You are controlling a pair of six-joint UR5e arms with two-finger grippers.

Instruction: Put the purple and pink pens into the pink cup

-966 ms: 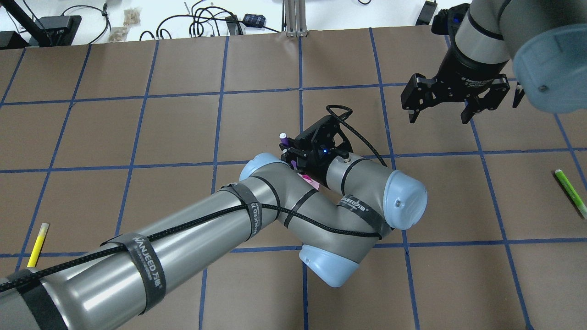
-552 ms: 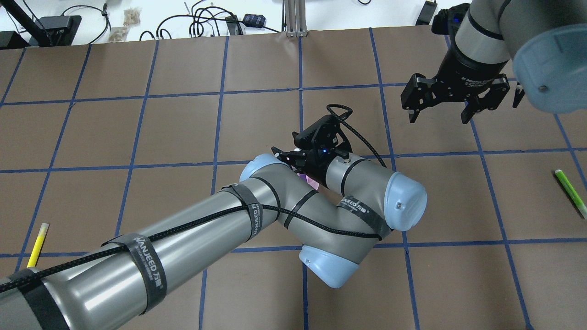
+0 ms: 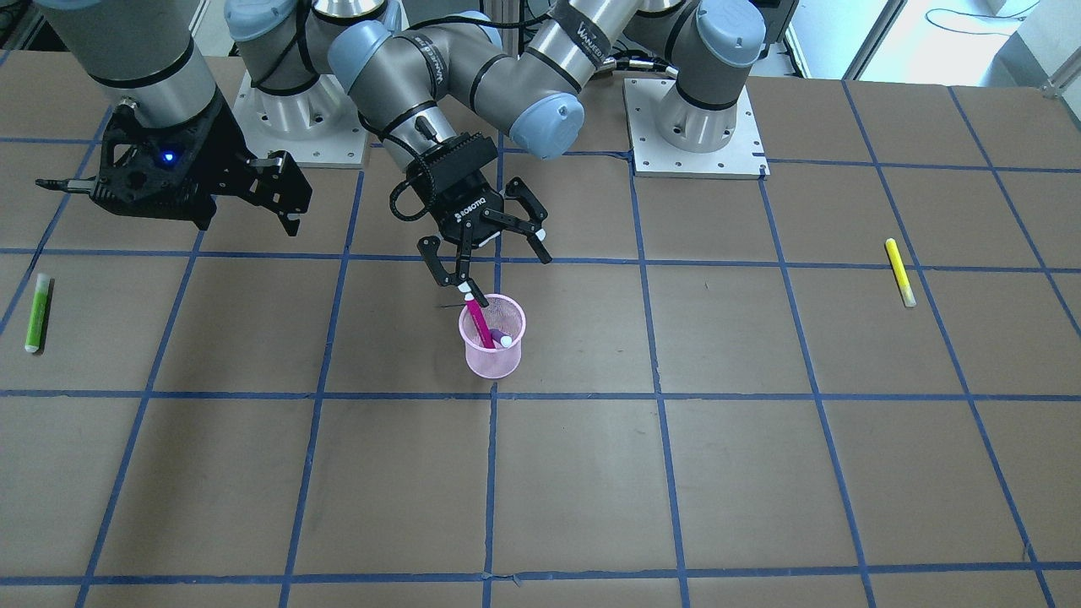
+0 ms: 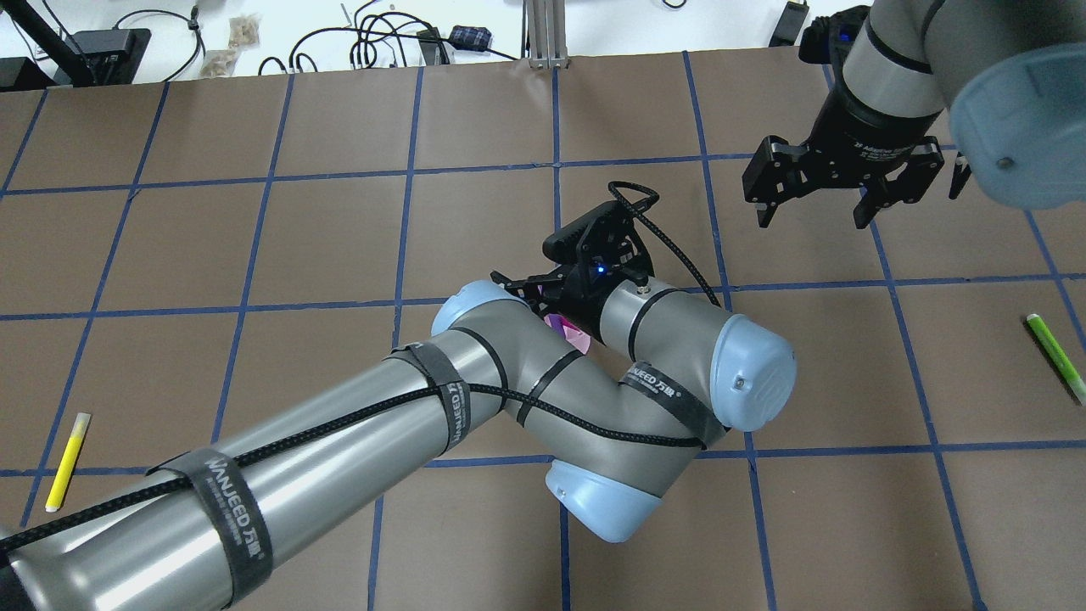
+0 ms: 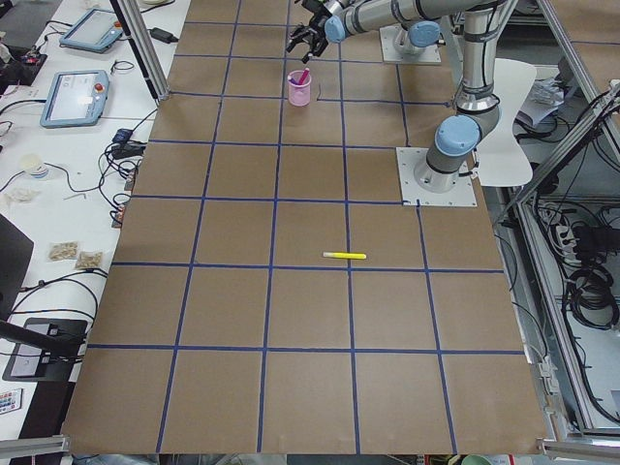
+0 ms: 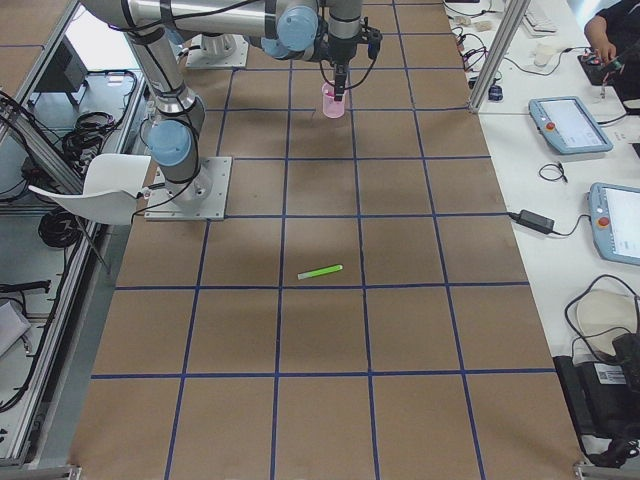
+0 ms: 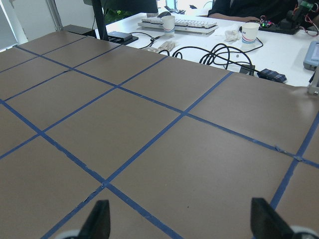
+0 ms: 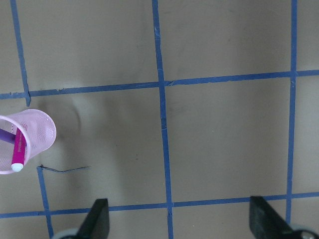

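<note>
Two pens lean inside the pink cup (image 3: 492,348), which stands upright on the bench (image 3: 760,473) about midway between its two ends. The pink pen (image 3: 478,321) slants up past the rim. The purple pen (image 3: 499,340) lies lower, and its white tip rests against the cup's wall. The left claw (image 3: 512,277) hangs over the cup with its jaws spread wide and nothing between them. One fingertip (image 3: 478,298) sits just beside the pink pen's upper end, and whether they touch cannot be told. The right claw (image 4: 810,216) is also released and empty. It hovers well apart from the cup, toward the bench's right end. A green pen (image 3: 35,312) lies flat near the right end, and a yellow pen (image 3: 899,272) lies flat toward the left end.
</note>
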